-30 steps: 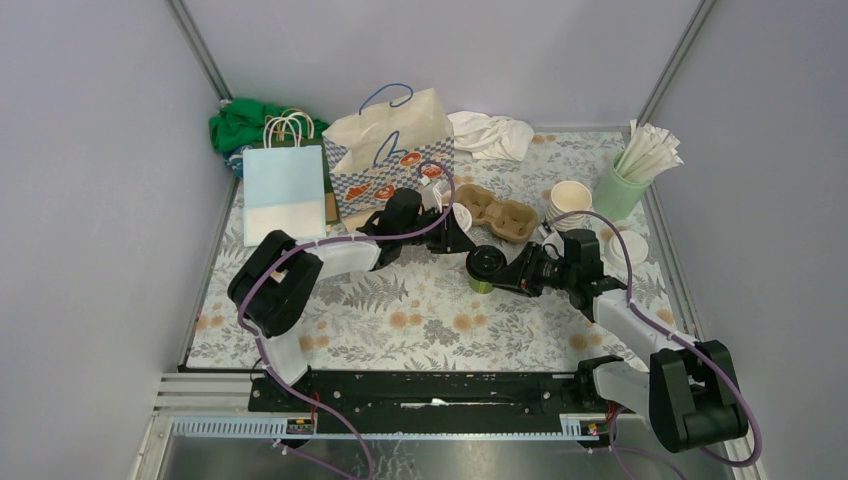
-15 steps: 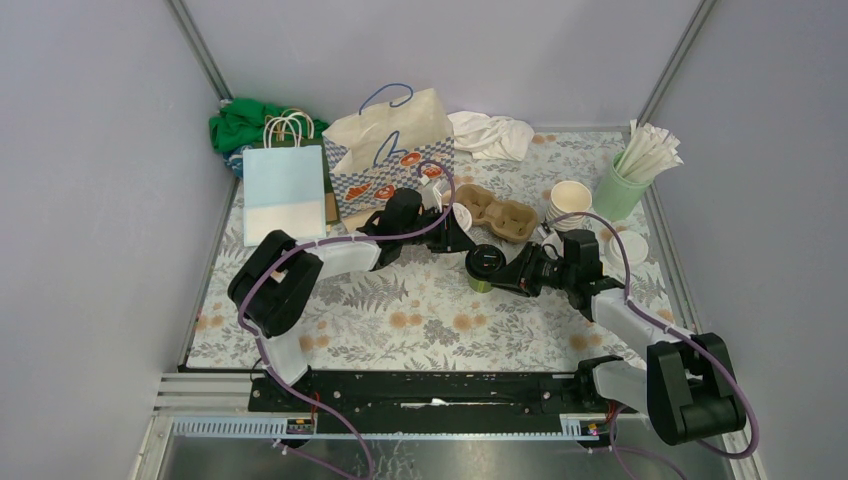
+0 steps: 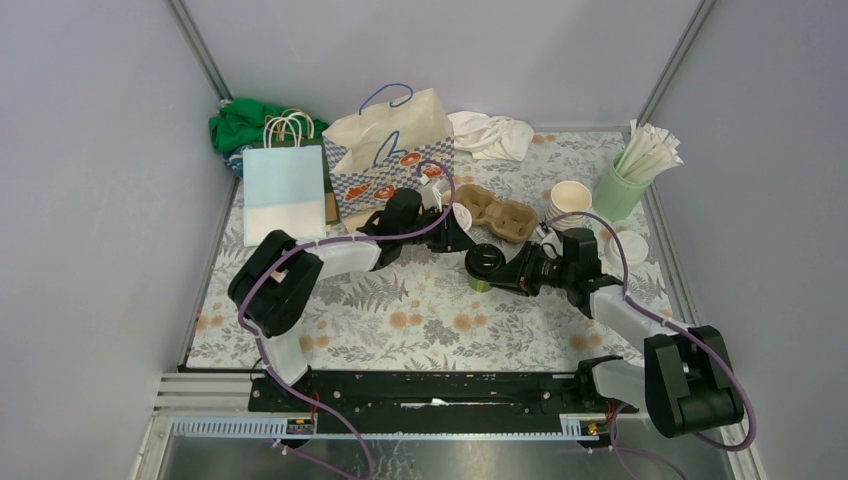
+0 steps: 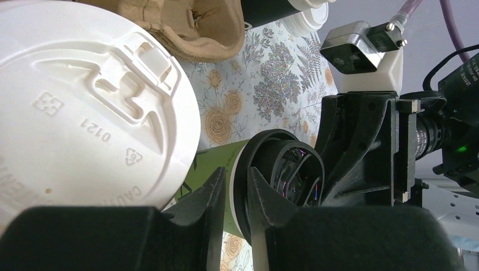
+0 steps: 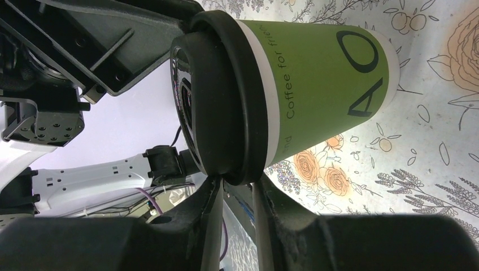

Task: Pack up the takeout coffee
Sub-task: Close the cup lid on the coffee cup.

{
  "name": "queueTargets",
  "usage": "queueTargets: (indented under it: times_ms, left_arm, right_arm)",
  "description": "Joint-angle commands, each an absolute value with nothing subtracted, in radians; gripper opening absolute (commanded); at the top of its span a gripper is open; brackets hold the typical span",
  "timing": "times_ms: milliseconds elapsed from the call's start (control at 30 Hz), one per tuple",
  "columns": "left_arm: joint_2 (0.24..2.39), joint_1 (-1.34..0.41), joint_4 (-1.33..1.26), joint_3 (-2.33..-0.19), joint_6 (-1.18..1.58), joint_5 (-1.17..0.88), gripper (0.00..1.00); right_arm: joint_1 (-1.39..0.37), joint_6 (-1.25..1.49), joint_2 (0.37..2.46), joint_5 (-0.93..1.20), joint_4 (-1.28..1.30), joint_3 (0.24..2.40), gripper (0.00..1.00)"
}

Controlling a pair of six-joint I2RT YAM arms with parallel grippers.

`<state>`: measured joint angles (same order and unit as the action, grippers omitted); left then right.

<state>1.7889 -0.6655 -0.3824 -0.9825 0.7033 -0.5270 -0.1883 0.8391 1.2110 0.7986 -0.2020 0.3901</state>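
Observation:
A green takeout coffee cup (image 3: 484, 263) with a black lid (image 5: 226, 96) stands upright on the floral table, mid-table. My right gripper (image 5: 236, 195) is part open at the lid's lower rim. My left gripper (image 4: 237, 186) comes from the other side, its fingers pinched across the rim where the lid (image 4: 282, 169) meets the green wall (image 4: 212, 164). A second cup with a white lid (image 4: 85, 101) stands right beside the left gripper (image 3: 466, 244). Behind it sits a brown cardboard carrier (image 3: 500, 212). Open cream cups (image 3: 571, 196) stand at the back right.
Loose white lids (image 3: 627, 246) lie right of the right arm. A mint tumbler of straws (image 3: 620, 190) stands at the far right. A patterned paper bag (image 3: 390, 150) and a pale blue bag (image 3: 285, 190) stand at the back left, with cloths (image 3: 492, 133) behind.
The right arm's lower links have shifted slightly. Both grippers and the green cup stay where they were.

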Motion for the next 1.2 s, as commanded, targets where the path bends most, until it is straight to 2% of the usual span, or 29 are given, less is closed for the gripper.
queueTargets:
  times_ms: [0, 267, 467, 733, 967, 1167]
  left_arm:
    - [1.830, -0.691, -0.279, -0.968, 0.661, -0.534, 0.24]
    - [1.819, -0.692, -0.266, -0.974, 0.653, -0.529, 0.24]
    - [1.806, -0.690, -0.199, -1.035, 0.622, -0.508, 0.24]
    - [1.773, -0.684, -0.101, -1.126, 0.580, -0.473, 0.24]
    - [1.693, -0.684, -0.051, -1.146, 0.563, -0.458, 0.28]
    - [1.616, -0.683, 0.032, -1.186, 0.512, -0.436, 0.40]
  right_arm:
    - [-0.178, 0.722, 1.266, 0.420, 0.143, 0.321, 0.29]
    - [-0.172, 0.714, 1.273, 0.456, 0.135, 0.341, 0.29]
    - [-0.172, 0.692, 1.165, 0.485, 0.240, 0.464, 0.33]
    - [-0.172, 0.672, 1.135, 0.544, 0.314, 0.592, 0.35]
    - [-0.172, 0.648, 1.076, 0.545, 0.390, 0.655, 0.47]
    - [-0.172, 0.579, 1.025, 0.495, 0.506, 0.764, 0.59]
